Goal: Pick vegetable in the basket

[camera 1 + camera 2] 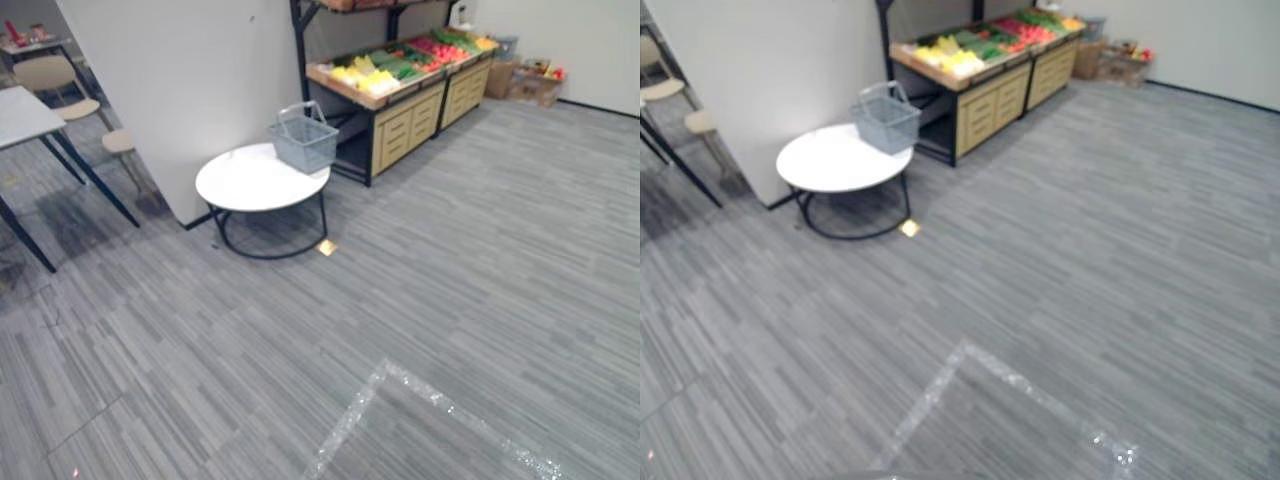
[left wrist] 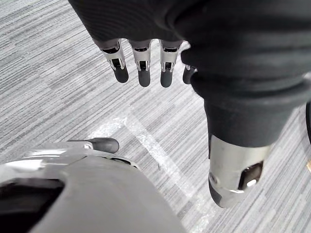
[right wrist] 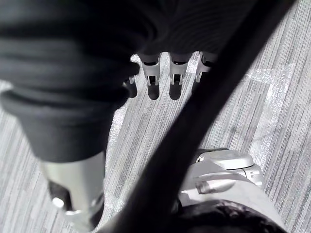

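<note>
A grey wire basket [image 1: 303, 140] with its handle up stands on the far edge of a round white table [image 1: 250, 185]. Behind it a wooden stand [image 1: 400, 110] carries yellow, green and red vegetables [image 1: 395, 65] in rows. My left hand [image 2: 146, 58] hangs over grey carpet, fingers straight and holding nothing. My right hand [image 3: 167, 77] likewise points down at the floor with relaxed fingers and an empty grasp.
A white partition wall [image 1: 180, 80] rises just left of the round table. Another table [image 1: 25, 115] and chairs [image 1: 55, 80] stand at the far left. Cardboard boxes [image 1: 530, 80] sit by the back wall. A shiny tape line [image 1: 370, 400] crosses the carpet nearby.
</note>
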Motion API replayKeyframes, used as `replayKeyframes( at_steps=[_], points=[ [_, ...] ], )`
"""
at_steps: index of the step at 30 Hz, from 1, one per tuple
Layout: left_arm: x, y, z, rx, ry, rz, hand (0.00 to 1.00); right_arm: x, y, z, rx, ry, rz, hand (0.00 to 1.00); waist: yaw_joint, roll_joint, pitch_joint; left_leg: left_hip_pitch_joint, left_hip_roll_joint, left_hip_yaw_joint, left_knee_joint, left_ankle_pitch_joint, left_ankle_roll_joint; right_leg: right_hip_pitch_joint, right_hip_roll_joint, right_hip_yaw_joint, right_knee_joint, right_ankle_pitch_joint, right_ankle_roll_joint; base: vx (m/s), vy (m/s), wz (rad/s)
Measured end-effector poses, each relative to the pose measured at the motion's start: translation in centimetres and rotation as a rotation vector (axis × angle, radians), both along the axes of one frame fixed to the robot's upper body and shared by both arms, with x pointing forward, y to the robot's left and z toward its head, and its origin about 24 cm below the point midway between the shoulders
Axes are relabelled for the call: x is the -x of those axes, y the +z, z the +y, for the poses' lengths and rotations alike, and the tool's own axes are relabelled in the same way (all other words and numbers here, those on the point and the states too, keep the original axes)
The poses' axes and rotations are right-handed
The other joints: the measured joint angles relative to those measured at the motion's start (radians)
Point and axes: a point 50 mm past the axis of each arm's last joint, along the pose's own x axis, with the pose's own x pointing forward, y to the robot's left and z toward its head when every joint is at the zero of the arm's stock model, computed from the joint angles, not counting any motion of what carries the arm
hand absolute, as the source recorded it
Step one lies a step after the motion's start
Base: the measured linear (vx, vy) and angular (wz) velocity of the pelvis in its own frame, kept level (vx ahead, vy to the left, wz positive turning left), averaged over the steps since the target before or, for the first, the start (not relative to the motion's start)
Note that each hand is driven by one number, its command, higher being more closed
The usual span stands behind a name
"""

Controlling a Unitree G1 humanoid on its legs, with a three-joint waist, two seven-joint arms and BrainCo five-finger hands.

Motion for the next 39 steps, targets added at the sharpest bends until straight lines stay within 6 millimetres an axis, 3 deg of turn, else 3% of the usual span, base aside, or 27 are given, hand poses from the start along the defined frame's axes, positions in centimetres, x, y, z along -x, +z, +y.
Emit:
replayKeyframes(
  at_steps=[7,22,28,39],
  points=[
    [-0.4,0.1,0.3,-0.017,0.042,-0.016,0.0,-0.9,0.0,0.2,-0.003,0.012,-0.015,0.0,-0.001,-0.009,0.021,0.037,-0.005,0.006,-0.003,-0.015,-0.022,0.048,-0.004,-0.007,-0.032,0.002,0.006,0.07,0.01,0.0],
    [-0.3,0.0,0.2,-0.012,0.069,-0.013,0.0,-1.4,0.1,0.2,0.021,0.077,-0.028,0.0,0.0,-0.014,0.034,0.049,0.015,0.068,-0.008,-0.021,-0.026,0.047,0.015,0.017,-0.046,0.003,0.011,-0.06,-0.041,-0.09],
    [-0.4,0.0,0.1,-0.012,0.062,-0.014,0.0,-1.8,0.1,0.2,0.023,0.122,-0.047,0.0,0.0,-0.005,0.026,0.053,0.021,0.082,-0.007,-0.025,-0.033,0.05,0.022,0.023,-0.053,0.009,0.004,0.05,-0.033,-0.04],
    [-0.5,0.0,0.1,-0.008,0.062,-0.018,0.0,-1.8,0.2,0.2,-0.005,0.042,-0.072,0.0,0.001,0.002,0.039,0.085,0.023,0.103,0.012,-0.042,-0.057,0.082,0.021,0.037,-0.054,0.008,0.004,-0.02,-0.025,-0.04]
  ],
)
